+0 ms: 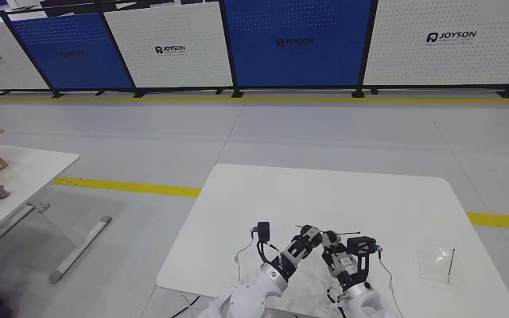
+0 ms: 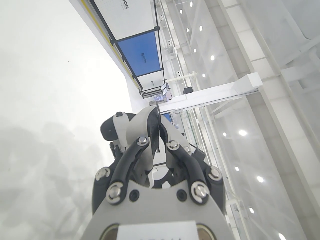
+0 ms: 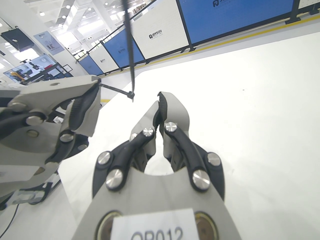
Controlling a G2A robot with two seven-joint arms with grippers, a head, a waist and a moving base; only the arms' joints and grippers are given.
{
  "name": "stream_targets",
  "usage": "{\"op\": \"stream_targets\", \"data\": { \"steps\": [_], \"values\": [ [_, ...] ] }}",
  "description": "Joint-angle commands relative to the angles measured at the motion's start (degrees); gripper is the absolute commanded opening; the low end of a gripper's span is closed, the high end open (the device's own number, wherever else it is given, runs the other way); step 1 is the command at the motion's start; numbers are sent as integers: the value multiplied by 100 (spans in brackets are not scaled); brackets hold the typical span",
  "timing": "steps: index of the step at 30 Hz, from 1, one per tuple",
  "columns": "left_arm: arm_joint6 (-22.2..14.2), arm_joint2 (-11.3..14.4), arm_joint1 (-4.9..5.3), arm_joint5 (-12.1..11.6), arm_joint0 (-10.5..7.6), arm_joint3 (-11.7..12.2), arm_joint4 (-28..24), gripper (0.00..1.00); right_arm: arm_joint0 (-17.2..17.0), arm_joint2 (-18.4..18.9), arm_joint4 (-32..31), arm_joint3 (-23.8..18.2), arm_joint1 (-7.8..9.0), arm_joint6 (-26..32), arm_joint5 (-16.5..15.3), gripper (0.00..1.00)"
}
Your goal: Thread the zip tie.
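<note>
A black zip tie (image 3: 128,36) hangs in the air above the white table (image 1: 334,199). Its head (image 3: 130,95) sits just beyond my right gripper's tips, and a long strap rises from the head out of the picture. A short stretch runs from the head into my left gripper (image 3: 97,83), which is shut on it; a thin black sliver also pokes out at that gripper's tips (image 2: 158,111). My right gripper (image 3: 160,96) is shut with nothing seen between its fingers, a little short of the head. Both grippers (image 1: 308,236) (image 1: 331,242) meet over about the middle of the table.
A clear plastic bag (image 1: 437,262) holding another black tie lies at the table's front right. A second white table (image 1: 32,171) stands off to the left. Blue and white fence panels (image 1: 298,44) line the far side of the floor.
</note>
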Motion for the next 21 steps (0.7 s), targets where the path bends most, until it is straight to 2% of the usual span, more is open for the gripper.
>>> {"op": "stream_targets", "data": {
  "steps": [1, 4, 6, 21],
  "values": [
    [17, -11, -1, 13, 2, -3, -9, 0, -4, 3, 19, -2, 1, -10, -31, 0],
    [22, -13, -4, 43, -9, 3, -25, 0, -31, 28, 28, -36, 9, -28, -96, 24],
    [19, -6, -7, 83, -23, 12, -29, 0, -56, 42, 16, -63, 15, -39, -129, 30],
    [54, 12, -19, 196, -43, 21, 30, 0, -112, 56, -67, -194, 24, -102, -89, 25]
  ]
}}
